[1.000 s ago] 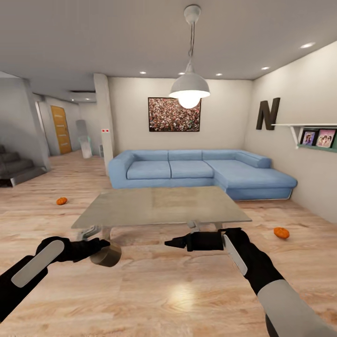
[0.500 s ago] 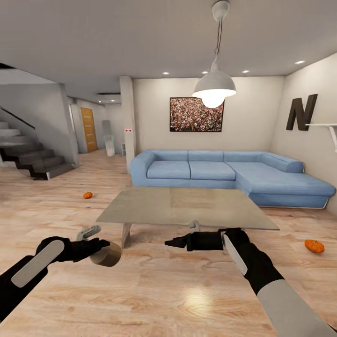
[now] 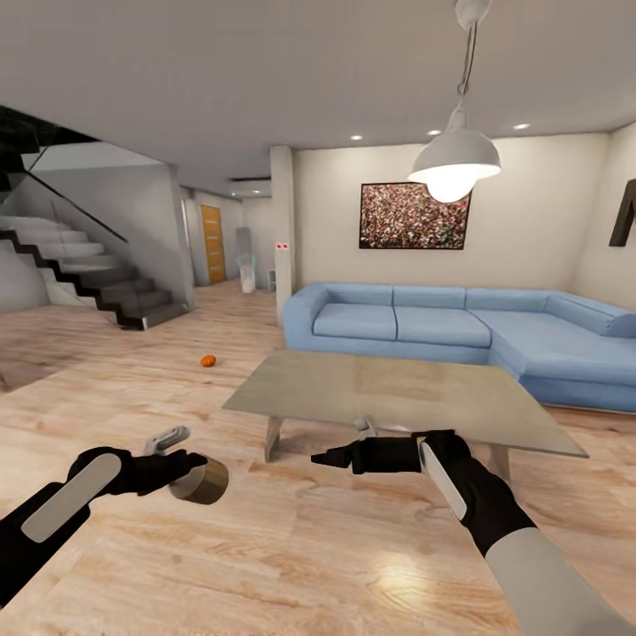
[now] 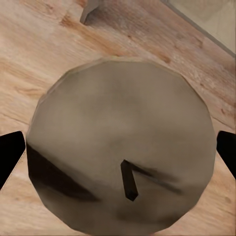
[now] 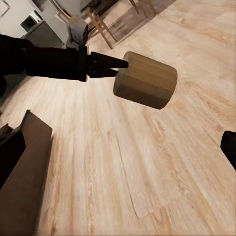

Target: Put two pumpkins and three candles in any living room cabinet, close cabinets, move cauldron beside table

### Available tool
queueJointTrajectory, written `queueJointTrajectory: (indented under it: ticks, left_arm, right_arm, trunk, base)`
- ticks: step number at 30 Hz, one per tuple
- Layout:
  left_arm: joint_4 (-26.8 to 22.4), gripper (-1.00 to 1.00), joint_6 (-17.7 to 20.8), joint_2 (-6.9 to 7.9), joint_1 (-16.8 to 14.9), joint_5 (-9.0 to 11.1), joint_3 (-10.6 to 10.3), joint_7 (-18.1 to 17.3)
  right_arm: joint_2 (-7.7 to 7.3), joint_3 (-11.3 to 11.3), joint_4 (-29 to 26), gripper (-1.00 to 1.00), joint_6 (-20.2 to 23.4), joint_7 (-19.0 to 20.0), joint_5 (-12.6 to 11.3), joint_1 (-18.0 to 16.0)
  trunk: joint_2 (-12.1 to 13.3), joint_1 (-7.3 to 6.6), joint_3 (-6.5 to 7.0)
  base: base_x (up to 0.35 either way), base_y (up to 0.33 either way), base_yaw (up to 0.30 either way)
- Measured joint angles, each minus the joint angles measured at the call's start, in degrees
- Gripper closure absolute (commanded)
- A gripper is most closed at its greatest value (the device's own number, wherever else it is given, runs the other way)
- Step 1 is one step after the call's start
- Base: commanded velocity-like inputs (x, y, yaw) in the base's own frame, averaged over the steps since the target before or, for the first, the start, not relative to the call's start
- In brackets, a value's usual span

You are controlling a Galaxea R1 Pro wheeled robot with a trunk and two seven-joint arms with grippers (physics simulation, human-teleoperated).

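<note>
Left gripper (image 3: 181,465) clamps a candle (image 3: 201,481): short tan-brown faceted cylinder, flat pale end with a small dark wick (image 4: 129,180), seen end-on in the left wrist view with black fingertips (image 4: 11,155) at both edges. In the right wrist view the left gripper (image 5: 110,66) pinches the candle (image 5: 145,79) near its rim, cylinder sticking out sideways over wood floor (image 5: 123,167).

Right gripper (image 3: 329,458) points toward 9 o'clock, holding nothing; jaws stand wide open, exact gap cannot tell.

Coffee table (image 3: 397,397), glossy grey-beige top, slanted pale legs, at 12–1 o'clock just beyond both grippers, between robot and blue sectional sofa (image 3: 459,331). One orange pumpkin (image 3: 208,360) on the floor at 11 o'clock, well apart from table. Staircase (image 3: 88,274) at 10 o'clock, pendant lamp (image 3: 455,163) above table, framed picture (image 3: 413,216) on the back wall.
</note>
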Motion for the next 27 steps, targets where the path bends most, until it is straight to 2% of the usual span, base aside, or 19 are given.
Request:
queueJointTrajectory:
  ticks: [27]
  left_arm:
    - [0.0, 1.00, 0.0, 0.02, 0.0, 0.0, 0.0, 0.0]
  right_arm:
    - [-0.01, 0.0, 0.0, -1.00, 0.0, -1.0, 0.0, 0.0]
  trunk:
    - [0.0, 0.00, 0.00]
  base:
    - [0.000, 0.000, 0.290]
